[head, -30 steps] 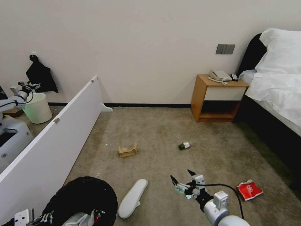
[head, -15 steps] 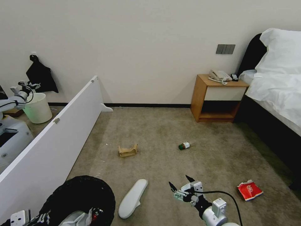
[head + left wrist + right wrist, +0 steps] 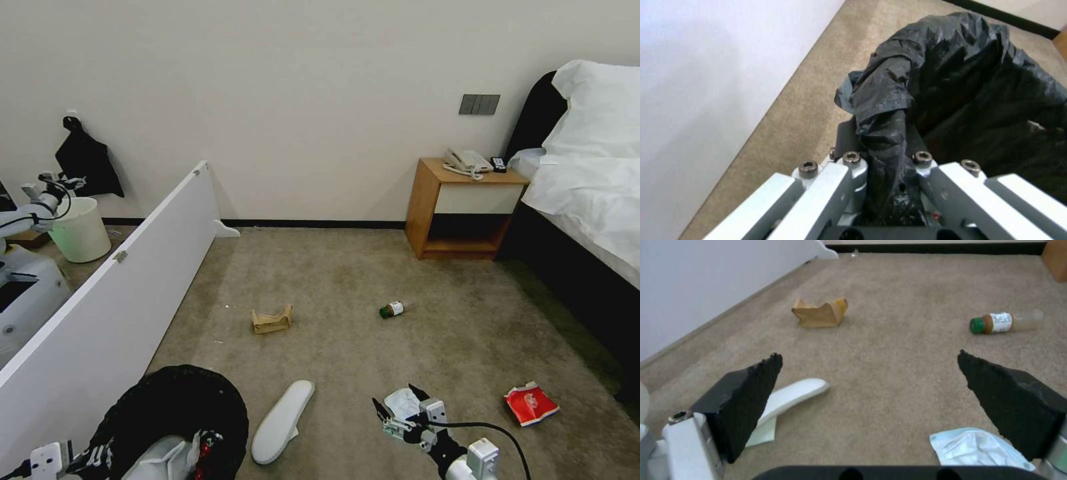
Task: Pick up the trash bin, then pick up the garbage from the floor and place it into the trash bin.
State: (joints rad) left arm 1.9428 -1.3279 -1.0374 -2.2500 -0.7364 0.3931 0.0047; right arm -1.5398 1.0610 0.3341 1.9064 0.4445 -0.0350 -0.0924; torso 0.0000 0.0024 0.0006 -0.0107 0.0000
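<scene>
The trash bin (image 3: 175, 412), lined with a crinkled black bag (image 3: 960, 76), is at the lower left of the head view. My left gripper (image 3: 882, 160) is shut on its bagged rim. A white slipper (image 3: 160, 460) lies inside it. My right gripper (image 3: 403, 412) (image 3: 869, 358) hangs open low over the carpet, with a crumpled pale blue face mask (image 3: 404, 401) (image 3: 971, 448) by one finger. Further garbage lies on the floor: a white slipper (image 3: 283, 420) (image 3: 791, 395), a torn brown paper bag (image 3: 271, 321) (image 3: 820, 313), a green-capped bottle (image 3: 391, 309) (image 3: 1002, 322) and a red packet (image 3: 530, 403).
A long white panel (image 3: 113, 287) runs along the left. Beyond it are a plain white bin (image 3: 80, 230) and another machine (image 3: 27, 280). A wooden nightstand (image 3: 463, 207) and a bed (image 3: 587, 193) stand at the right. Open carpet lies between the litter.
My right gripper has drawn back toward the lower edge of the head view, and the face mask now shows beside its fingers. The bin has shifted slightly.
</scene>
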